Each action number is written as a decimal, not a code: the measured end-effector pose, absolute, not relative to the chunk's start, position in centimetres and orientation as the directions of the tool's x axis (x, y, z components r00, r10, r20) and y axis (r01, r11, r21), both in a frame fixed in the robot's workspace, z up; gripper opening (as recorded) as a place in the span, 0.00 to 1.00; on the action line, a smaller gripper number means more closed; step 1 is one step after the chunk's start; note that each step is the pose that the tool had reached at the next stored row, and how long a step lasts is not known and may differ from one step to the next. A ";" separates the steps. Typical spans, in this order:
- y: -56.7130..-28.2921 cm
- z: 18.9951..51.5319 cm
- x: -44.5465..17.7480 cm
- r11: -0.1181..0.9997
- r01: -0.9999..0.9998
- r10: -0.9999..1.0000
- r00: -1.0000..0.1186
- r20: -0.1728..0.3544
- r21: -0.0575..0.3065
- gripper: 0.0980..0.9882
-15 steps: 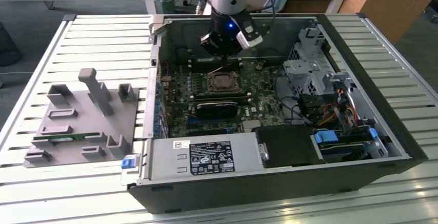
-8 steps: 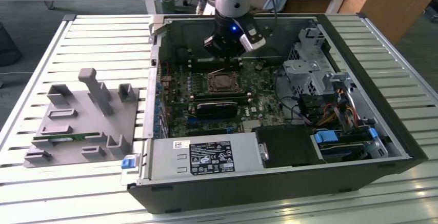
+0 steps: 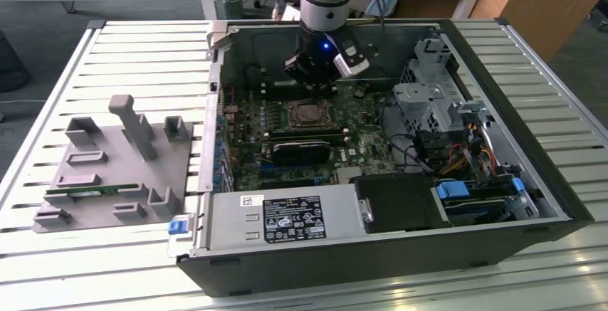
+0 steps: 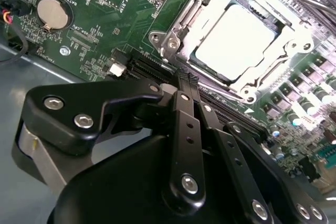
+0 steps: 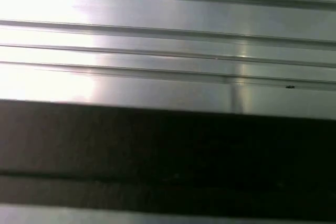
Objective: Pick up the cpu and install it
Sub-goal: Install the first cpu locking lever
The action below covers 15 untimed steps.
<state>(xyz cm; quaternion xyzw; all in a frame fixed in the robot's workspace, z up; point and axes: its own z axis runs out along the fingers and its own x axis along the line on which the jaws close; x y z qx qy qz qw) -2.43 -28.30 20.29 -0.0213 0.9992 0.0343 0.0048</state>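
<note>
An open computer case (image 3: 532,183) lies on a slatted metal table (image 3: 142,48). The cpu (image 4: 234,40) sits in the motherboard socket (image 4: 178,35), just beyond the jaws, which look pressed together and empty.

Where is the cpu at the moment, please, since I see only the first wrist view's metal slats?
Observer: In the second wrist view the cpu lies within the metal socket frame on the motherboard.
Operator: And where is the arm working?
Observer: In the exterior view the gripper hangs inside the open computer case, close to that socket.
Operator: What lies outside the case?
Observer: A grey holder block on the slatted table, toward the exterior view's left.
</note>
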 end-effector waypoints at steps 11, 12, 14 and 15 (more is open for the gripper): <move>-28.3 20.2 -2.4 0.997 -0.043 -0.042 -0.999 -0.011 0.069 0.01; -28.3 20.2 -2.4 0.997 -0.043 -0.042 -0.999 -0.011 0.069 0.01; -28.3 20.2 -2.4 0.997 -0.043 -0.042 -0.999 -0.011 0.063 0.01; -28.3 20.1 -2.4 0.997 -0.043 -0.043 -0.999 -0.011 0.058 0.01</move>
